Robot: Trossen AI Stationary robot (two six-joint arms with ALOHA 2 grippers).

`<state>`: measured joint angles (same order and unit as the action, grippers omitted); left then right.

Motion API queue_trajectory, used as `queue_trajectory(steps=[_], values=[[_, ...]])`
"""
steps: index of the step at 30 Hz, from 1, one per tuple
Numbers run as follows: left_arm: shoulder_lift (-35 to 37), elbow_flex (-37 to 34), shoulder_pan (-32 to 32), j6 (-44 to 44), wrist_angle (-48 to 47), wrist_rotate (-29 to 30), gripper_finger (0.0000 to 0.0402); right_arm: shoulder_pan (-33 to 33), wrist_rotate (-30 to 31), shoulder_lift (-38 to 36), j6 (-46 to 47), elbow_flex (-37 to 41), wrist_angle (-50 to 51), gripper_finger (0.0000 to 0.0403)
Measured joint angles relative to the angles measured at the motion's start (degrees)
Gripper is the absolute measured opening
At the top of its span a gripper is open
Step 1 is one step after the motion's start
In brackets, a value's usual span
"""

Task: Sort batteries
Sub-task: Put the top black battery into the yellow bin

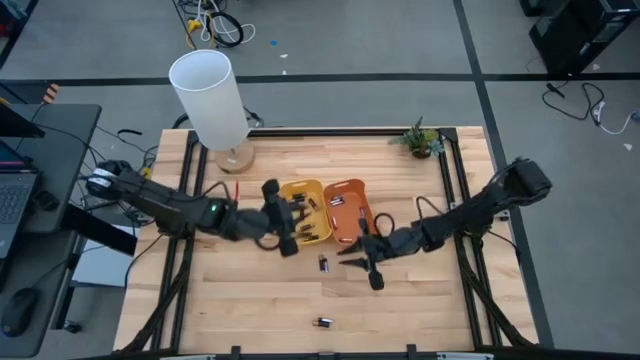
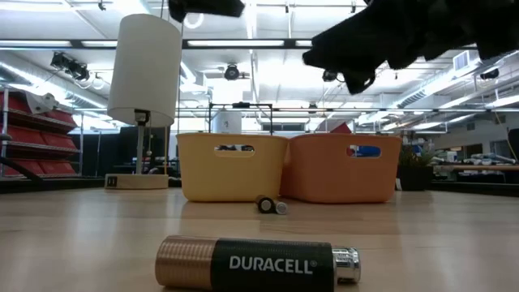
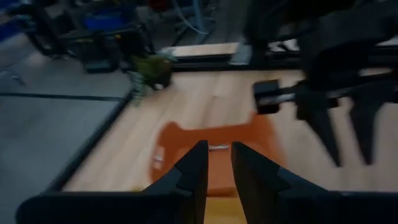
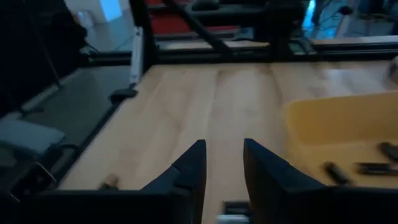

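Wooden table (image 1: pixel 250 300): two batteries (image 1: pixel 323 263) outside trays (image 1: pixel 306 210).

You can read one word clearly: "DURACELL" in white capitals on the black body of the battery (image 2: pixel 258 264) lying at 6 o'clock in the low view, nearest the camera, its copper end toward 9 o'clock. The blue and red in the orange tray (image 2: pixel 344 170) behind it is seen through its handle hole, not a label for you to read. No other writing is legible in any view.
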<state>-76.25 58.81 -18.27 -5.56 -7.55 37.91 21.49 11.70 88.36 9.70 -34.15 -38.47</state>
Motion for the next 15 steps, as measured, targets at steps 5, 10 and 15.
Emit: queue_trajectory(steps=[5, 10, 15], values=[[-1.30, 0.00, -3.97, -2.03, -2.41, -3.10, 0.0085, 1.56, 3.39, 8.22, 0.64, -1.61, -4.03, 0.0108], [-4.54, -0.01, -5.26, -2.63, -4.13, -5.67, 0.0086, 1.77, 9.47, 14.35, 4.07, -4.13, -3.89, 0.0130], [-7.22, 0.02, -5.79, -4.02, -4.96, -5.60, 0.0086, 3.79, 10.71, 19.65, 3.33, -8.22, -3.90, 0.0173]])
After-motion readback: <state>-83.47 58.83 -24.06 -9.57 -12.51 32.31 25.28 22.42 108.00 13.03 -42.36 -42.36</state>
